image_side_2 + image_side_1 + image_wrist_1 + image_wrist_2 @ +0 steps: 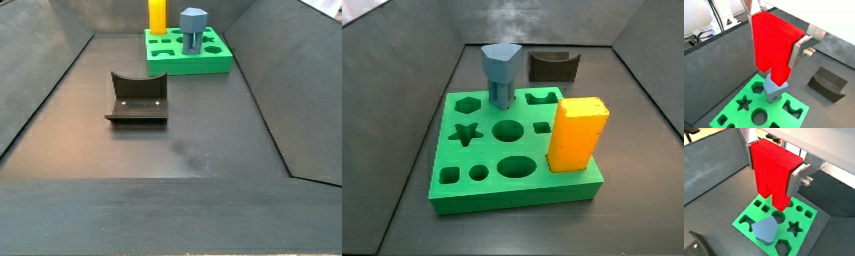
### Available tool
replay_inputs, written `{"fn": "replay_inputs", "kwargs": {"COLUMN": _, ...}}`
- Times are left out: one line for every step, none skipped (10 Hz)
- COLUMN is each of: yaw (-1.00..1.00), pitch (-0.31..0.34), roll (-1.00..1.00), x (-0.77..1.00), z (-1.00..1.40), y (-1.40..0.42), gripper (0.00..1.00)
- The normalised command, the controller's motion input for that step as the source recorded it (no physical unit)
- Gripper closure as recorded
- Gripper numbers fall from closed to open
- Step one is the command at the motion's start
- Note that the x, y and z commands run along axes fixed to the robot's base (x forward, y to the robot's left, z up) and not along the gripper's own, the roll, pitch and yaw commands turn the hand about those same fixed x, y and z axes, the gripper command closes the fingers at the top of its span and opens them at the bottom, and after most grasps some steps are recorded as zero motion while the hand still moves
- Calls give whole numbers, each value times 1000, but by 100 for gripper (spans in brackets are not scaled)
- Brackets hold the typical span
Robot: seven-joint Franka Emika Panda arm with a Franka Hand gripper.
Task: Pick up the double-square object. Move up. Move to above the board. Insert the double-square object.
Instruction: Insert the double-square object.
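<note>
In both wrist views my gripper (pixel 774 50) (pixel 773 175) is shut on the double-square object (pixel 771 40) (pixel 771 170), a bright red block with a groove splitting its lower end. A silver finger (pixel 796 56) (pixel 795 182) presses on one side of it. The block hangs upright above the green board (pixel 775 106) (pixel 753 212) and does not touch it. The board also shows in both side views (pixel 516 195) (pixel 187 68), with star, hexagon, circle and square cut-outs. Neither the gripper nor the red block shows in the side views.
A blue-grey pentagonal block (pixel 500 75) (pixel 195 28) (pixel 774 90) (pixel 765 230) stands in the board. A tall orange-yellow block (pixel 576 135) (pixel 158 15) stands in it too. The dark fixture (pixel 553 66) (pixel 136 98) (pixel 827 82) sits on the grey floor, apart from the board. Grey walls enclose the floor.
</note>
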Motion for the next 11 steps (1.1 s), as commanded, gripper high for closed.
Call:
{"fn": "replay_inputs", "kwargs": {"yaw": 0, "pitch": -9, "roll": -3, "x": 0, "z": -11, "y": 0, "gripper": 100}}
{"fn": "replay_inputs", "kwargs": {"yaw": 26, "pitch": -97, "roll": -17, "x": 29, "z": -189, "y": -171, "gripper": 100}}
{"fn": "replay_inputs", "kwargs": {"yaw": 0, "pitch": -139, "roll": 0, "x": 0, "z": -289, "y": -340, "gripper": 100}}
{"fn": "replay_inputs", "kwargs": {"yaw": 0, "pitch": -171, "roll": 0, "x": 94, "z": -357, "y": -409, "gripper": 100}}
{"fn": "replay_inputs", "kwargs": {"yaw": 63, "pitch": -179, "roll": 3, "x": 240, "z": -409, "y": -386, "gripper": 100}}
{"fn": "replay_inputs", "kwargs": {"yaw": 114, "pitch": -176, "roll": 63, "x": 394, "z": -449, "y": -303, "gripper": 100}}
{"fn": "replay_inputs", "kwargs": {"yaw": 117, "pitch": -203, "roll": 107, "x": 480, "z": -500, "y": -191, "gripper": 100}}
{"fn": "replay_inputs", "kwargs": {"yaw": 120, "pitch": -243, "roll": 161, "x": 437, "z": -574, "y": -126, "gripper": 100}}
{"fn": "replay_inputs", "kwargs": {"yaw": 129, "pitch": -231, "roll": 194, "x": 417, "z": -551, "y": -86, "gripper": 100}}
{"fn": "replay_inputs", "kwargs": {"yaw": 140, "pitch": -220, "roll": 206, "x": 397, "z": -549, "y": -57, "gripper": 100}}
{"fn": "replay_inputs", "kwargs": {"yaw": 160, "pitch": -207, "roll": 206, "x": 334, "z": -569, "y": -34, "gripper": 100}}
